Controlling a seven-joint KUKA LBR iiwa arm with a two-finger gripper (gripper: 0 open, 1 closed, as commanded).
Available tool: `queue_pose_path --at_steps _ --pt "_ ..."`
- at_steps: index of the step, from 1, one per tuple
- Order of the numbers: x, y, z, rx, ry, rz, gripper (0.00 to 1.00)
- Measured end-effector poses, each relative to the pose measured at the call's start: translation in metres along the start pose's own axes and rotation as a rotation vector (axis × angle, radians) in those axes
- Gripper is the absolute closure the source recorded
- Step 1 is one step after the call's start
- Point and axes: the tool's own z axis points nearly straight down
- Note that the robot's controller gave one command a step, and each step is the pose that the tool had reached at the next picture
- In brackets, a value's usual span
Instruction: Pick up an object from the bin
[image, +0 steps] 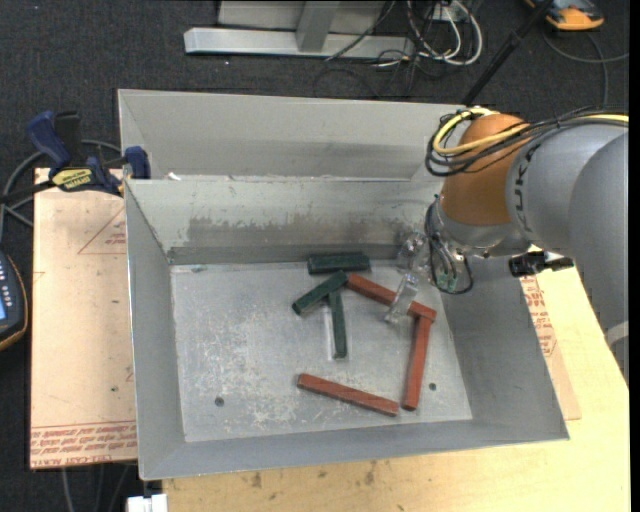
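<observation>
The short red bar (372, 291) is the likeliest candidate for the pick, judged only by how close it is: in the camera view it lies flat on the floor of the grey bin (240, 350), slanted, passing behind the gripper's fingers, with its nearer end showing on the side toward the arm (580, 200). It is a plain, straight, brick-red stick with square edges. A longer red bar (415, 358) of the same make has its top end just beside the gripper on that same side and runs off from it toward the bin's front wall. Beyond the short bar from the gripper lie three dark green bars (322, 293), crossing one another; a third red bar (347, 394) lies well apart from the gripper, near the front. The gripper hangs low under the orange cover (485, 170), close to the floor, so the step in hand looks like the approach or the closing on a thing. Whether the gripper is released or clenched I cannot tell, nor whether anything sits within it. The next move probably calls for a grasp across the bar's narrow width and a straight lift clear of its neighbours.
</observation>
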Motion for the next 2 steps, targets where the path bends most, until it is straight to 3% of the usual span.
queue_pose_path --at_steps 1,2 --pt "0.001 0.003 -0.001 -0.001 0.002 -0.004 1.0" --pt "-0.006 -0.012 -0.144 -0.002 -0.006 -0.317 1.0"
